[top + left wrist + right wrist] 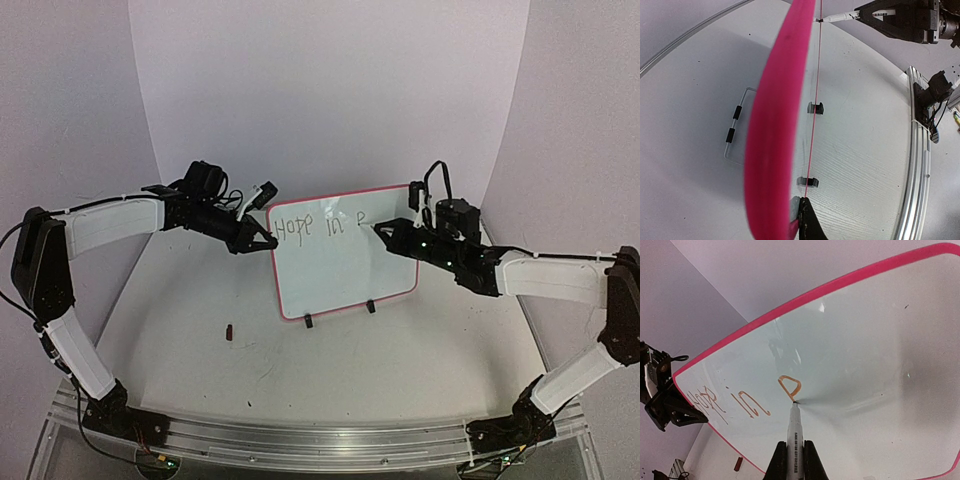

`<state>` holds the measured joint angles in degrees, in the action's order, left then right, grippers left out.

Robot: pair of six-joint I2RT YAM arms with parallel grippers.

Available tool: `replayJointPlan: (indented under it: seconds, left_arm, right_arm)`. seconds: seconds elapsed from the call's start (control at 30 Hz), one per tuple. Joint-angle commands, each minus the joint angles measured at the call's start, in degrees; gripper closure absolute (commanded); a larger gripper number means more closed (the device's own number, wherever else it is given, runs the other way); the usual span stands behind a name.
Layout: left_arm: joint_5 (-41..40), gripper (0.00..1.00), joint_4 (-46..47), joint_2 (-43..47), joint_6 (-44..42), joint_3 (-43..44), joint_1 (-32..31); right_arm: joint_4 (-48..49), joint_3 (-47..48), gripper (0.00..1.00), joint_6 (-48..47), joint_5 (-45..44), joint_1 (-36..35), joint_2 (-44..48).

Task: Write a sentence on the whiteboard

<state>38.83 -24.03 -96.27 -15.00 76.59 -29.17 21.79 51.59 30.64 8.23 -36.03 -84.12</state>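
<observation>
Whiteboard [345, 265]: upright on its feet, mid-table, between both arms.
Sentence [312, 226]: "Hope in" written, next letter begun; most words probably yet to write.
Left gripper [266, 240]: clamped on board's left edge.
Right gripper [795, 460]: closed on marker [794, 432], tip touching board.

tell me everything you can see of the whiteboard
The whiteboard is small, glossy white, with a thin pink rim and rounded corners, standing nearly upright on two black feet on the table. The sentence, "Hope in" and an unfinished letter, runs along its top. The left gripper pinches its left edge; the right gripper holds a marker touching its face.
</observation>
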Motion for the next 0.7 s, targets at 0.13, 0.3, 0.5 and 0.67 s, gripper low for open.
replayJointPlan:
  seconds: [0.13, 0.3, 0.5, 0.67]
  left_arm:
    - [-6.35, 1.00, -3.70, -0.60, -3.87, 0.14, -0.47]
    - [-6.34, 1.00, -3.74, -0.52, -3.84, 0.14, -0.45]
    - [-6.28, 1.00, -3.69, -0.34, -3.89, 0.14, -0.61]
    - [-6.27, 1.00, -3.66, -0.41, -3.82, 0.19, -0.59]
  right_arm:
    - [0.12, -0.94, 1.00, 0.37, -3.85, 0.26, 1.34]
    - [-0.86, -1.31, 1.00, -0.37, -6.44, 0.26, 3.58]
    - [-1.21, -1.27, 1.00, -1.45, -4.92, 0.26, 5.99]
    - [-0.88, -1.39, 1.00, -2.42, -2.16, 0.25, 8.31]
